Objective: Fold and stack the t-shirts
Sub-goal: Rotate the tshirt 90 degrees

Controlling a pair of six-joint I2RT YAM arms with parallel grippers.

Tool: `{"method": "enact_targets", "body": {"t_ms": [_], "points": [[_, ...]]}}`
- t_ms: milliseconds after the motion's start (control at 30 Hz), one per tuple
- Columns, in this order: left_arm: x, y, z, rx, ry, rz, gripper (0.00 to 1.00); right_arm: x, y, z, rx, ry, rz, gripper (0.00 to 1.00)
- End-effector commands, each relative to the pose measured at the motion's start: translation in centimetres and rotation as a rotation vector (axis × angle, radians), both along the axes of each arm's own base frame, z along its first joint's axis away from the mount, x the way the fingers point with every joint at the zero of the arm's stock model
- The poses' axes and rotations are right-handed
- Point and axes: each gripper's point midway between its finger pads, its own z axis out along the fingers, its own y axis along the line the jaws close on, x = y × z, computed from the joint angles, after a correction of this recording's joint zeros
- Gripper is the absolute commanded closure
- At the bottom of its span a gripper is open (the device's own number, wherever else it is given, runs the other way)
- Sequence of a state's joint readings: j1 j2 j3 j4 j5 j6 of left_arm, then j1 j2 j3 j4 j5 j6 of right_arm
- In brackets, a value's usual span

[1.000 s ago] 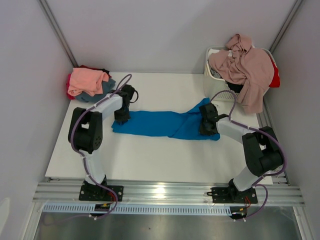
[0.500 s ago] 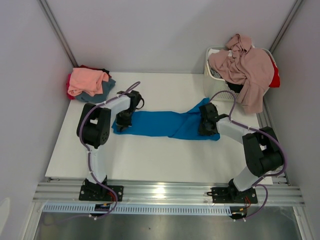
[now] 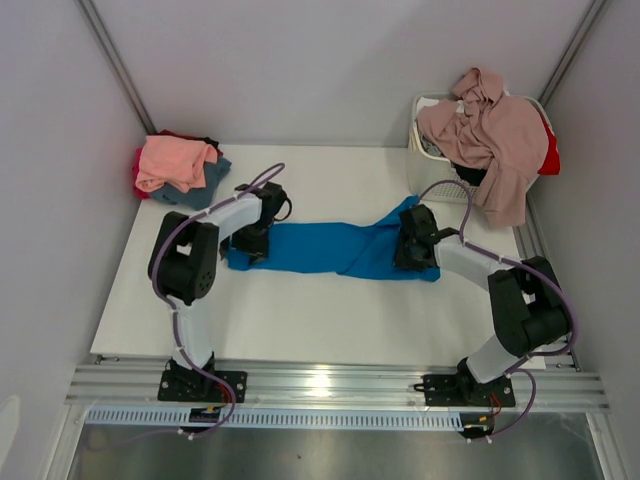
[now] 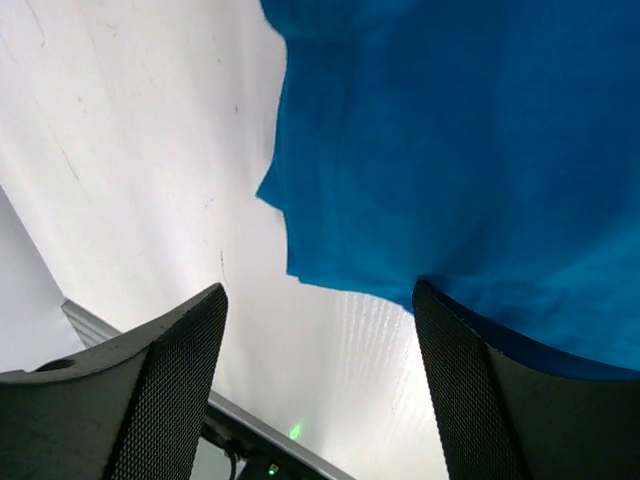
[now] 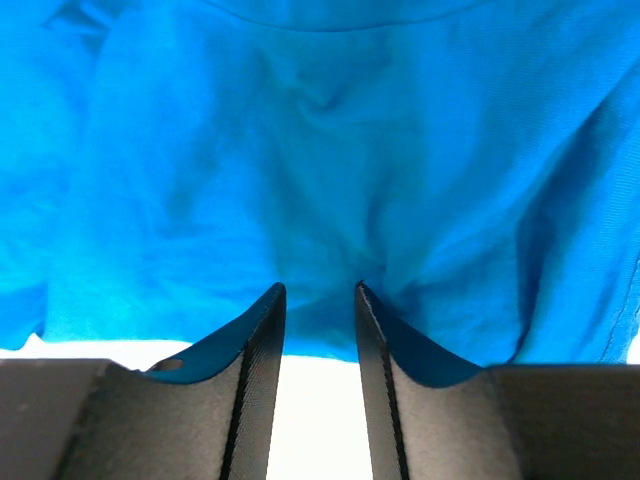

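A bright blue cloth t-shirt (image 5: 330, 160) fills nearly the whole view, lying rumpled with soft creases and darker folds down its right side. A curved seam crosses the cloth near the top edge. The right hand (image 5: 317, 290) reaches in from below, its two dark fingers (image 5: 255, 380) standing a narrow gap apart, their tips over the near border of the shirt. Several creases run together at the tip of the right-side finger. Between the fingers the shirt's edge ends, and below it shows the white bench (image 5: 315, 420), which also shows in a thin strip at the lower left.
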State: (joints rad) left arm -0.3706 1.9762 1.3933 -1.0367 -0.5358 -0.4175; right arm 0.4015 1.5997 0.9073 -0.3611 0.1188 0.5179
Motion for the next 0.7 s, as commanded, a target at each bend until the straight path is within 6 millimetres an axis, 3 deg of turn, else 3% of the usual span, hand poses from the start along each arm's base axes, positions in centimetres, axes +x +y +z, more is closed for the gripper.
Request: {"method": "enact_targets", "body": {"t_ms": [0,100,367,467,500,533,567,667], "points": [[0.7,-0.1,-0.1,-0.054,-0.031,0.027,0.2,0.6,0.4,1.8,0.027,-0.051,0.021,0.62],[0.9,0.2,-0.6,-0.121,-0.016,0.059,0.22,0.5,0.4,1.8,0.028,-0.051,0.022,0.61],[0.8,0.0,-1.2,-0.238,0.036,0.062,0.38,0.3,0.3,2.4,0.033,-0.057,0.018,0.6],[0.8,0.1,-1.5,-0.258,0.061,0.066,0.64,0.3,0.4,2.5,0.039,-0.061,0.022,0.6],[0.8,0.2,-1.6,-0.261,0.068,0.071,0.86,0.4,0.4,2.6,0.042,-0.06,0.022,0.6],[0.7,0.2,-1.9,-0.264,0.08,0.069,0.95,0.4,0.5,2.7,0.045,-0.062,0.024,0.6],[0.7,0.3,-1.9,-0.268,0.082,0.075,0.99,0.3,0.6,2.7,0.047,-0.06,0.027,0.6],[0.8,0.3,-2.2,-0.268,0.095,0.071,0.99,0.2,0.6,2.8,0.046,-0.06,0.028,0.6]]}}
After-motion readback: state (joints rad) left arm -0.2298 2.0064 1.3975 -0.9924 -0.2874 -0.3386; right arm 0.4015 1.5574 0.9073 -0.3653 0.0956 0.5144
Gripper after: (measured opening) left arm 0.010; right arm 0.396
